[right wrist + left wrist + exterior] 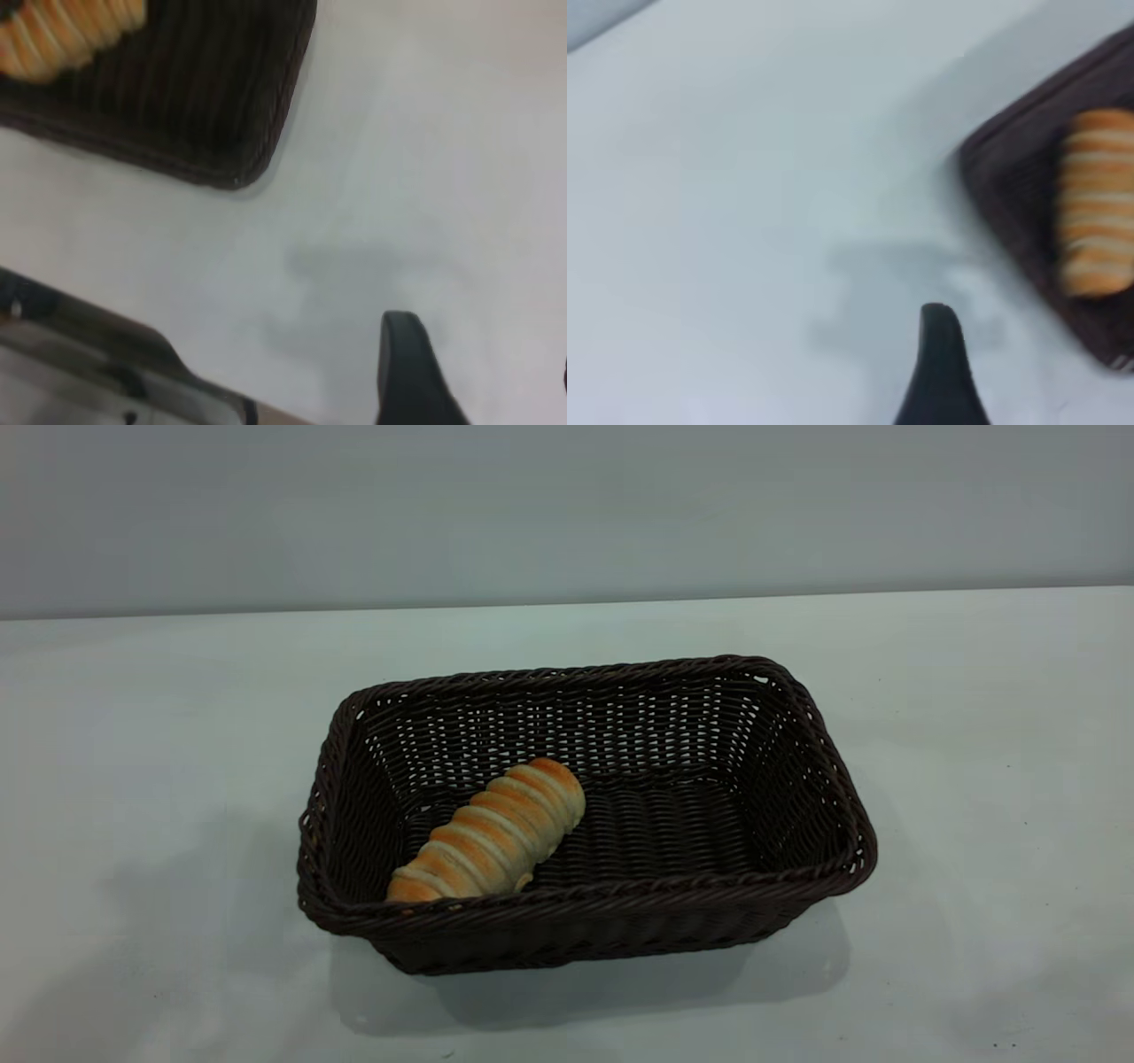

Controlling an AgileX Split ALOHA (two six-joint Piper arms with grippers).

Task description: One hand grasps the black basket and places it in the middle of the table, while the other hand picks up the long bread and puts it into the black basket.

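- Exterior view: the basket (586,815) sits mid-bench (974,717) with the bread (490,833) lying inside toward its eight o'clock corner, one end against the near wall. Neither arm shows.
- Left wrist view: one finger (943,372) of the left gripper over bare bench; spread cannot be told. The bread looks soft and light, best pinched gently across its middle.
- Right wrist view: one finger (412,372) of the right gripper visible, spread unclear. The stiff, light wicker is best held by its braided rim.

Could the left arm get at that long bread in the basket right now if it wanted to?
Probably yes. The long bread lies uncovered in the open black basket, toward its left end, with nothing over it. The left end effector hangs above bare table beside the basket and holds nothing.
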